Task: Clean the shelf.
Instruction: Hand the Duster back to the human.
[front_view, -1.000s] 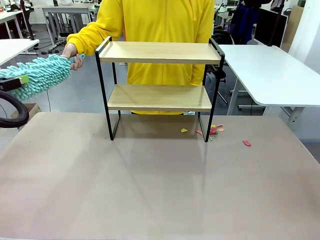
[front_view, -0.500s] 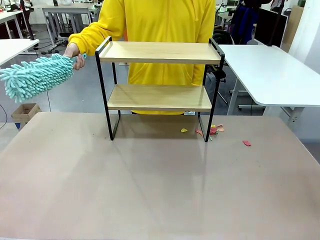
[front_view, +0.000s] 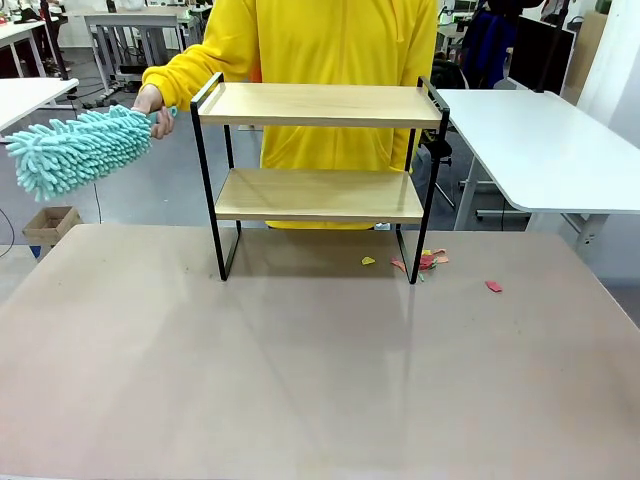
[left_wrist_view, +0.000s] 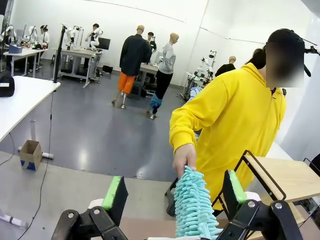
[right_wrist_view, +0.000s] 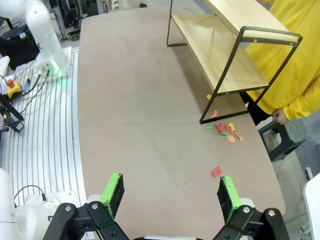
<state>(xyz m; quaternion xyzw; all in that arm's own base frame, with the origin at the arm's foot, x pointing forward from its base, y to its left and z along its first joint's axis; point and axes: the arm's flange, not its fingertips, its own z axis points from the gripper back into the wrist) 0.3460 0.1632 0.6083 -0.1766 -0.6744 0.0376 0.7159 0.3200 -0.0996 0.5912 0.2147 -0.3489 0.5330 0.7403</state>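
Observation:
The shelf (front_view: 320, 105) is a two-tier rack of light wooden boards in a black frame, standing at the far middle of the table; it also appears in the wrist views (right_wrist_view: 225, 60) (left_wrist_view: 285, 177). A person in a yellow hoodie stands behind it, one hand (front_view: 150, 100) holding a teal fluffy duster (front_view: 80, 150) out to the left of the shelf. In the left wrist view the duster (left_wrist_view: 192, 205) hangs from that hand (left_wrist_view: 184, 157), its tip between the spread fingers of my left gripper (left_wrist_view: 175, 200), which is open. My right gripper (right_wrist_view: 170, 194) is open, high above the table.
Coloured paper scraps (front_view: 425, 260) (right_wrist_view: 227, 129) lie by the shelf's right foot, and a red scrap (front_view: 493, 286) lies farther right. The brown table (front_view: 300, 380) is bare in front of the shelf. A white table (front_view: 540, 140) stands at the right, a cardboard box (front_view: 50, 225) on the floor at the left.
My left gripper let go of the duster and drew back out of the front view. The person now holds the duster alone, shifted slightly right.

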